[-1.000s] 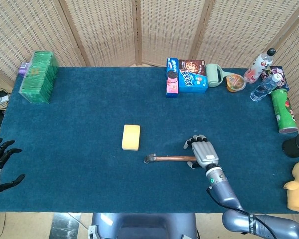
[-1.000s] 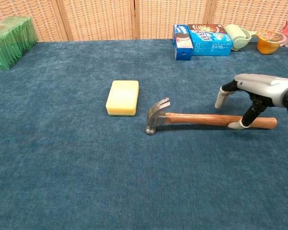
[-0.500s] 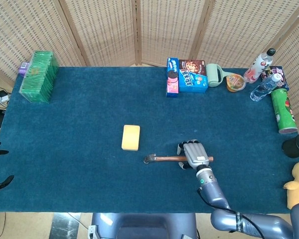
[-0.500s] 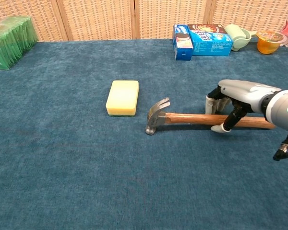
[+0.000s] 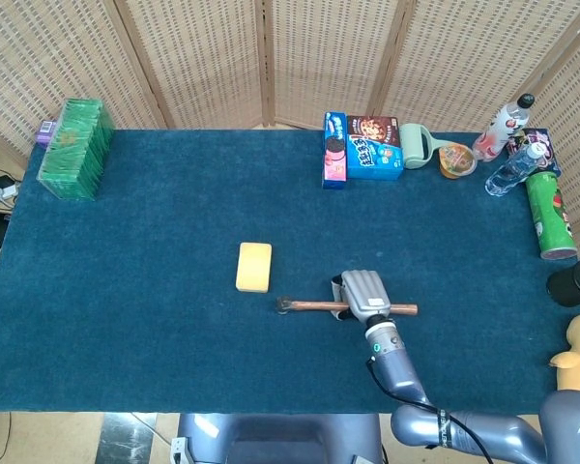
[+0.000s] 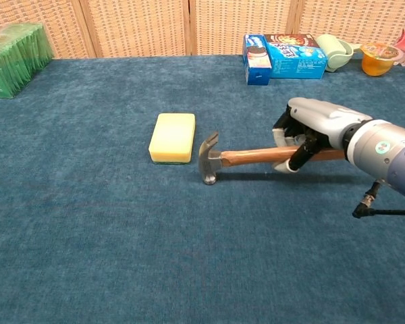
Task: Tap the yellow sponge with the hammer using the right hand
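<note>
The yellow sponge (image 6: 173, 137) is seen lying flat on the blue bench (image 6: 88, 223), with its long axis running away from the robot. The hammer (image 6: 256, 158) is taken as the landmark: the sponge lies just beyond the hammer's head (image 6: 208, 159), on the side away from the handle, near it but not touching. The hammer's long axis runs crosswise to the sponge's, with the head pointed toward the sponge's near end, and the wooden handle (image 5: 321, 306) stretches away from the sponge toward the right hand (image 6: 309, 130).

The right hand is closed around the handle about midway along it, fingers curled over the top and thumb underneath, so the hammer is held. In the chest view the handle appears lifted slightly off the bench while the head sits at or just above the surface; whether the head still touches cannot be told. The left hand is not seen but for a dark fingertip at the head view's left edge.

From the right hand, the sponge lies along the line of the handle, past the head. The coming tap is judged to call for a short carry of the head over the sponge, then a light drop.
</note>
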Controlling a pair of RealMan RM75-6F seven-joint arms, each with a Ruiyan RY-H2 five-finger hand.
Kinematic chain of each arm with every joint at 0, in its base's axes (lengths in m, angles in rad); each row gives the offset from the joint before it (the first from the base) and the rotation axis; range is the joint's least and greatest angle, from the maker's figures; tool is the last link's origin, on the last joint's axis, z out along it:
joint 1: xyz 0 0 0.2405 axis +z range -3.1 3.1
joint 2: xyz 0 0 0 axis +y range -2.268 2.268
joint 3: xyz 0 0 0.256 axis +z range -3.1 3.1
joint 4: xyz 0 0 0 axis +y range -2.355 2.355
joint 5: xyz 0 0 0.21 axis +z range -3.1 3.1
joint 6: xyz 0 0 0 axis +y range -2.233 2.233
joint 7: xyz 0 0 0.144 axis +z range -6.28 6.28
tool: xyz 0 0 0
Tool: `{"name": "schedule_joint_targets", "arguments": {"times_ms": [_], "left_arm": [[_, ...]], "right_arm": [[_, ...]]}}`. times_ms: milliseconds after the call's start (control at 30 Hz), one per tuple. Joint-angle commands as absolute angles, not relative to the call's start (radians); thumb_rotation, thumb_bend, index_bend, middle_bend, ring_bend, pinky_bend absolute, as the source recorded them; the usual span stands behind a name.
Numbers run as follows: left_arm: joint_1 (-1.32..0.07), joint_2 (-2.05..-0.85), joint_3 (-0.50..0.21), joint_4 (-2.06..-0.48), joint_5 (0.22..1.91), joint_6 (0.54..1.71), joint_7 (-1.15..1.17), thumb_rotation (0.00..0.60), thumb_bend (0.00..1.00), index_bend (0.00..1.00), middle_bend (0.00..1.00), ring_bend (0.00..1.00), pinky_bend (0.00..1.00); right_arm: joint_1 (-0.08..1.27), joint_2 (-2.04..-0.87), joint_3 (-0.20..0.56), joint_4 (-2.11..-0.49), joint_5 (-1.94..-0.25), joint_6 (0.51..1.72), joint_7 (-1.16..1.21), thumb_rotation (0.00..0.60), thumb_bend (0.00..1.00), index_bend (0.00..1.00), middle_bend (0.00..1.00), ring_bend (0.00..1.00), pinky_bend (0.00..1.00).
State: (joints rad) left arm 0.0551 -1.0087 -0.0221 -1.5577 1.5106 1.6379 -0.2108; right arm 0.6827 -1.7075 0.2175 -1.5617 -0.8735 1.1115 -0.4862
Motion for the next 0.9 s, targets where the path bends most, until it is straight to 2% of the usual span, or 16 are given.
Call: {"name": "schedule_joint_targets", "arguments": {"times_ms": [33,333,633,900], "left_arm": [[0.063,-1.010,-0.023,-1.545,1.505,1.644,-0.226,0.600,0.21,0.28,0.16,0.06,0.10],[0.064,-1.015,-0.022,-1.532,1.510,1.637,-0.235,0.600,0.21,0.28,0.16,0.06,0.10],[0.068,-1.011,-0.023,-1.553,1.509,1.638,-0.206,0.600,0.21,0.28,0.16,0.06,0.10],[0.065,-1.014,-0.025,-1.564,1.492,1.617,-0.189,0.600,0.21,0.28,0.16,0.06,0.10]], "right_arm": [[0.674,-1.695,0.236,-1.578,-0.890,1.111,-0.441,0.600,0.33,0.81,0.93,1.00,0.97],[0.634,-1.655,0.322,-1.655,-0.887,1.042,-0.175,0.600,0.33,0.83,0.99,1.00,1.00],[0.629,-1.704,0.427,-1.639,-0.925,1.033,0.078,0.600,0.33,0.84,1.00,1.00,1.00],[0.674,-1.742,0.409,-1.534,-0.945,1.030,0.029,0.600,0.32,0.85,1.00,1.00,1.00]]}}
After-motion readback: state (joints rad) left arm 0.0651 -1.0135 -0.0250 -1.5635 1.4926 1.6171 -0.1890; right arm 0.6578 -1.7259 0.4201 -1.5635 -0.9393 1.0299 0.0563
